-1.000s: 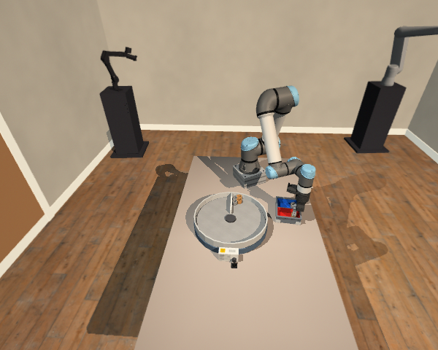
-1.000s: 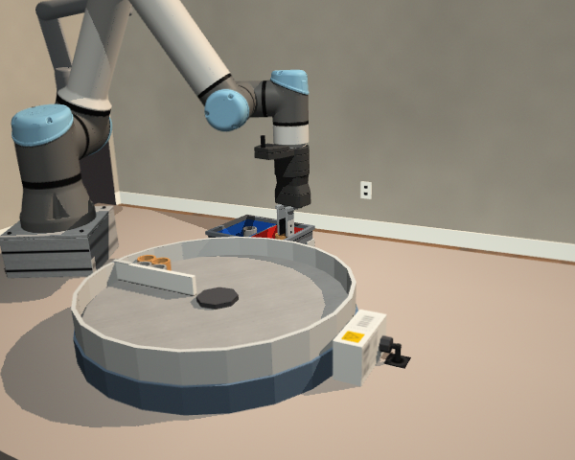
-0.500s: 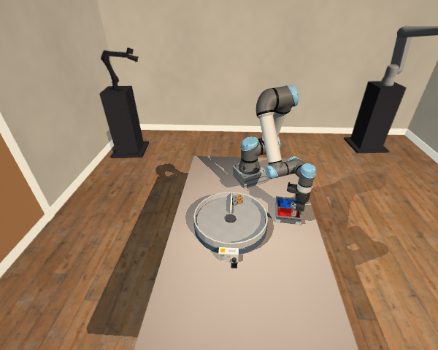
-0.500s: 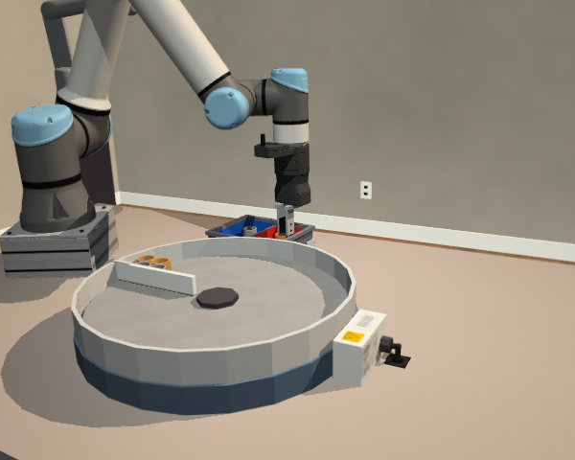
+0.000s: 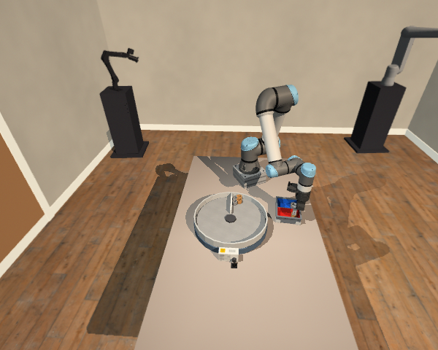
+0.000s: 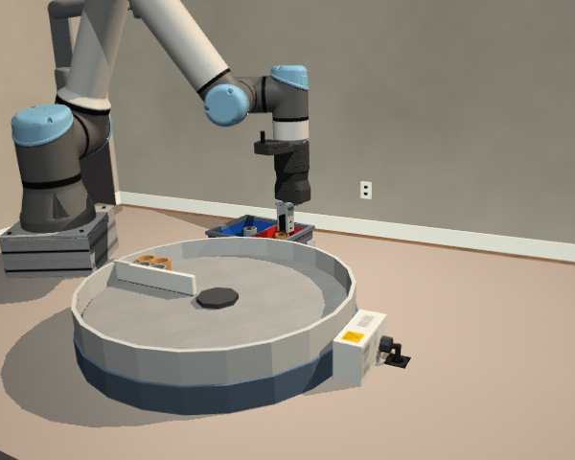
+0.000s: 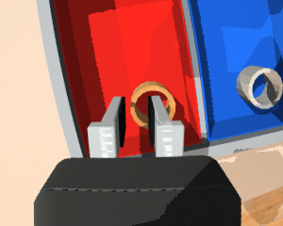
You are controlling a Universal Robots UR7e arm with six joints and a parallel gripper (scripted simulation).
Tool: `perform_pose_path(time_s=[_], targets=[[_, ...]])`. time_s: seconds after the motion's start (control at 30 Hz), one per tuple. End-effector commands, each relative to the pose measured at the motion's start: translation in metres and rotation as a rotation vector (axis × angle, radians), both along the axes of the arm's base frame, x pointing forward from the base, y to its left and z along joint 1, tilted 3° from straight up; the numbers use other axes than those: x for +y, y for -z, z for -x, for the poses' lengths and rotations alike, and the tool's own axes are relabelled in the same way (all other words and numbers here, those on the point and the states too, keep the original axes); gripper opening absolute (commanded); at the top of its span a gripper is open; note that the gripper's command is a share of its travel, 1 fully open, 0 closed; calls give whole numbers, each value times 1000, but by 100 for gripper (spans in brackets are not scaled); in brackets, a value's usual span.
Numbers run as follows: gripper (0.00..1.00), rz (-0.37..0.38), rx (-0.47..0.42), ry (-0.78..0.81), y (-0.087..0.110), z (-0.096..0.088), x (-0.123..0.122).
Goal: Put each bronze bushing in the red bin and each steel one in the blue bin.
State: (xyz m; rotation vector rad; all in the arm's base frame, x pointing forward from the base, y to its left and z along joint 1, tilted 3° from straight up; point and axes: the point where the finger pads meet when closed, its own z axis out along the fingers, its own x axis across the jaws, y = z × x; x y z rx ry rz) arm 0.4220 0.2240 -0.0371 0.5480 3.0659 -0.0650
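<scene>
My gripper [image 5: 293, 211] [image 6: 285, 229] [image 7: 137, 112] is open and empty, pointing down above the red bin [image 5: 282, 212] [image 7: 132, 38]. A bronze bushing [image 6: 281, 235] [image 7: 152, 87] stands in that bin below the fingers, partly hidden by one finger in the wrist view. A steel bushing [image 6: 249, 230] [image 7: 246, 87] is in the blue bin [image 5: 282, 201] [image 6: 232, 230] [image 7: 241, 42]. On the turntable [image 5: 215, 226] [image 6: 258, 316], two bronze bushings [image 5: 239, 199] [image 6: 163, 264] and two steel bushings [image 5: 234, 202] [image 6: 158, 266] sit clustered against a white fence, the steel ones partly hidden.
The white fence [image 5: 231, 206] [image 6: 153, 278] runs from the turntable's rim towards its dark hub [image 5: 230, 218] [image 6: 218, 297]. The raised rim surrounds the disc. A white box [image 5: 228, 254] [image 6: 359, 346] stands at the turntable's near side. The bins adjoin, with a divider [image 7: 191, 56] between them.
</scene>
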Motion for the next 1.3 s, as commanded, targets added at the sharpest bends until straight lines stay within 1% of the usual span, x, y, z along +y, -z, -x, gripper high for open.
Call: perform_pose_path(time_s=[0.0,0.07,0.17,0.23,0.3,0.4,1.27], targets=[[42,-1,-2,0,-29,0,2],[42,-1,-2,0,-50,0,2],[42,-1,-2,0,-50,0,2],[42,-1,-2,0,-71,1,3],[42,-1,-2,0,-71,1,3],[42,-1,-2,0,-101,2,5],[42,-1,-3,0,-99,1,5]])
